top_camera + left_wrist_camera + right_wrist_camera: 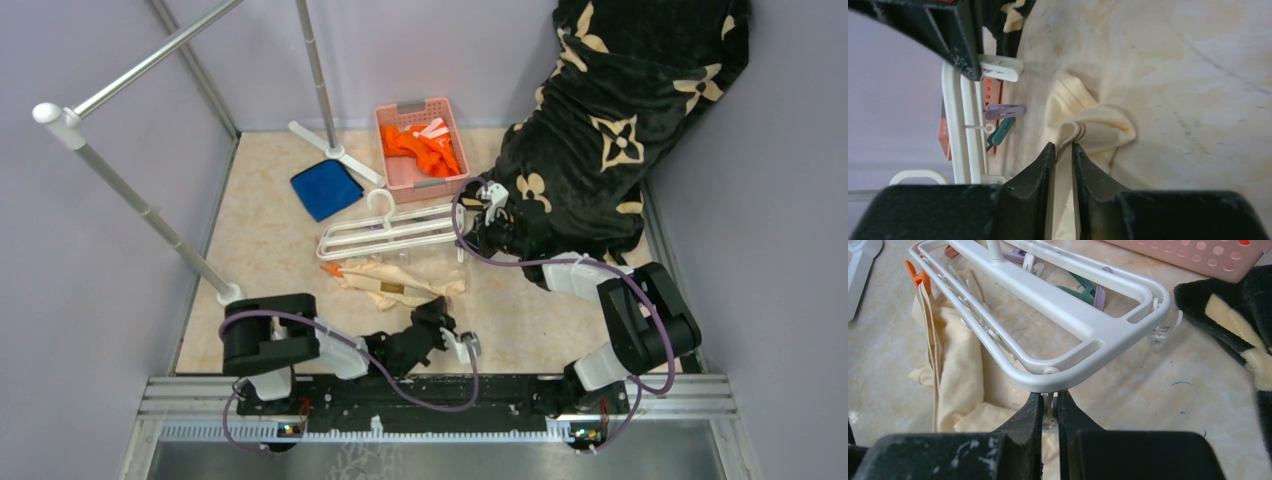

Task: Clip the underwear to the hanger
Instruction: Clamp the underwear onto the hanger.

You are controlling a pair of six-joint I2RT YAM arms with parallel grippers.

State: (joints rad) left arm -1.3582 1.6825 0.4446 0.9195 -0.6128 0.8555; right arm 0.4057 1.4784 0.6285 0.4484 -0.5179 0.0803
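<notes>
Left wrist view gives you the underwear (1098, 130) up close: soft, pale peach cloth, crumpled into loose folds on the tabletop (1208, 75), with a doubled, stitched edge standing up in a ridge. That ridge runs straight into the narrow gap between the left fingers (1050, 152). The two tips stand slightly apart with the cloth between them, and you cannot tell whether they pinch it or only bracket it.

From above, the underwear lies mid-tabletop, just in front of the hanger (390, 235), a small dark label showing on its waistband. The hanger is a white frame of parallel bars held up off the tabletop, hook toward the back.

In the right wrist view the frame's near end sits right above the right fingers (1038, 402), which are closed on a small white clip (1049, 416) hanging under that end. The peach cloth lies under and left of the frame there. At the far corner an orange clip (915, 277) meets the waistband edge. Lilac and green clips dangle further along the bars.

Around this you see a pink basket (392, 150) of orange clothes behind the hanger, a blue folded cloth (325, 188) to its left, and a black blanket (620, 120) with beige flowers along the right side.
</notes>
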